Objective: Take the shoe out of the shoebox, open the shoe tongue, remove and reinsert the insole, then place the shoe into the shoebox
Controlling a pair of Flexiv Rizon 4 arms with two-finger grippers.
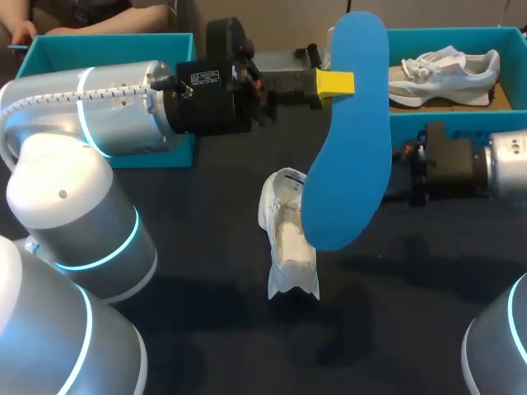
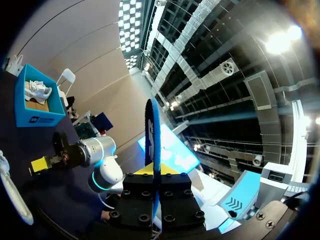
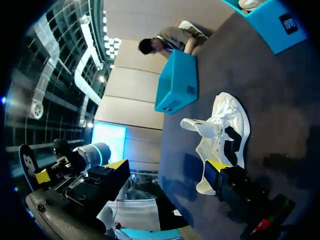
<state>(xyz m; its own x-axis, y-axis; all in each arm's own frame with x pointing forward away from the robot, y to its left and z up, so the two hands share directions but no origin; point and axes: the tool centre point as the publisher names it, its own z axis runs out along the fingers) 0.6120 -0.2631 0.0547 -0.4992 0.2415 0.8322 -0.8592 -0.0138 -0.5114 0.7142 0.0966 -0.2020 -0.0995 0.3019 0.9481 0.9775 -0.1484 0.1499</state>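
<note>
My left gripper [image 1: 333, 83] is shut on a blue insole [image 1: 350, 132] and holds it upright, well above the table. In the left wrist view the insole [image 2: 152, 132] stands edge-on between that gripper's [image 2: 156, 172] fingers. A white shoe [image 1: 288, 239] lies on the dark table under the insole, its tongue pulled open. My right gripper [image 3: 167, 167] stands open in the air, well above the shoe [image 3: 220, 132], nothing between its fingers. From the head view its fingertips are hidden behind the insole; only the right gripper's [image 1: 418, 169] black body shows.
A blue shoebox [image 1: 461, 119] at the back right holds a second white shoe [image 1: 445, 74]. Another blue box [image 1: 107, 49] stands at the back left, partly hidden by my left arm [image 1: 107, 107].
</note>
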